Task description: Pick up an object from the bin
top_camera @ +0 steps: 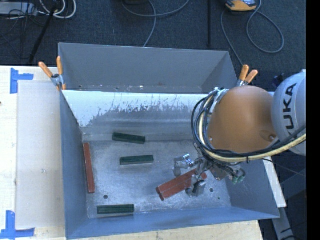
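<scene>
Where the hand [194, 180] overhangs a brown block [172, 188], walls [250, 196] stand apart.

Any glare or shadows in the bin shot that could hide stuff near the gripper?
Camera view: a bright glare band crosses the bin back wall, with shade above it. There is no glare on the floor by the gripper, and the reddish-brown block there stands out.
</scene>
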`<action>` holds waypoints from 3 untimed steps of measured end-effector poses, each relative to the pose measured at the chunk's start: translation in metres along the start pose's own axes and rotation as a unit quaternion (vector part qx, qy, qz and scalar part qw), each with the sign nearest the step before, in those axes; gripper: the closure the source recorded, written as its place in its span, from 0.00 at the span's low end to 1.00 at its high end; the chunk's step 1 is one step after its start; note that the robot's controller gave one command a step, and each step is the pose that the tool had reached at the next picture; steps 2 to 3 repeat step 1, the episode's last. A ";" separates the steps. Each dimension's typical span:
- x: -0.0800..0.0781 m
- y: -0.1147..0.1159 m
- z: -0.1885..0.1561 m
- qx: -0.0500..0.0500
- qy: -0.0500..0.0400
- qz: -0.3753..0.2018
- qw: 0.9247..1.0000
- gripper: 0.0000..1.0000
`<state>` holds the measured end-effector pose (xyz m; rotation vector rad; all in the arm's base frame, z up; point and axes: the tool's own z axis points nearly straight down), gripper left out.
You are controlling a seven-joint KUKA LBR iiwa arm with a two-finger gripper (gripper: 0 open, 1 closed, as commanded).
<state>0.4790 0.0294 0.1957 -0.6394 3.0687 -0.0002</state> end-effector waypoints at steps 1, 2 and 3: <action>-0.049 -0.007 -0.075 0.001 -0.002 -0.001 1.000 1.00; -0.049 -0.007 -0.075 0.001 -0.002 -0.001 1.000 1.00; -0.049 -0.007 -0.075 0.001 -0.002 -0.001 1.000 1.00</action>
